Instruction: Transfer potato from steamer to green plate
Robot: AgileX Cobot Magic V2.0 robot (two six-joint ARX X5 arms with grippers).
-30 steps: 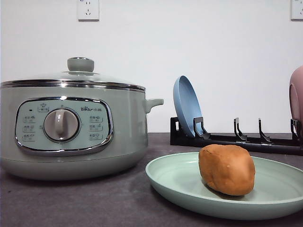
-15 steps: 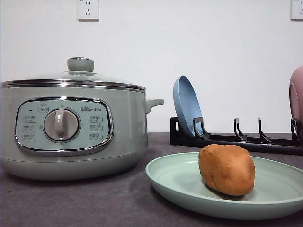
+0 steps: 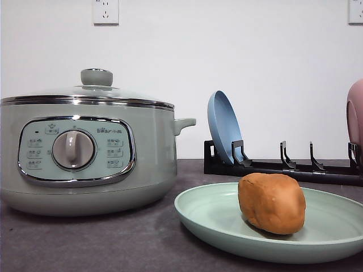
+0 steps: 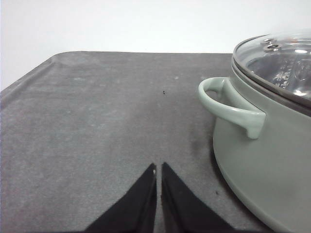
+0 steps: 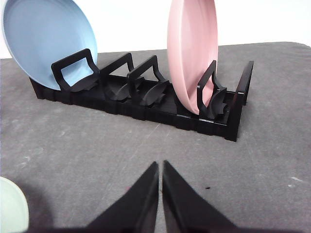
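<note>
Your potato (image 3: 271, 203) already sits on the green plate (image 3: 210, 212), right of the lidded steamer (image 3: 85, 147); keep both empty pincers (image 4: 158, 167) (image 5: 160, 165) pressed narrow, clear above the desk (image 4: 97, 121).

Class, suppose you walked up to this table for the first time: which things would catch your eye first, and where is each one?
The orange-brown potato stands out most, lying on the green plate at the front right of the table. To its left sits the big sage-green steamer with its glass lid on. Behind the plate, a black rack holds a blue plate and a pink dish on edge.
</note>
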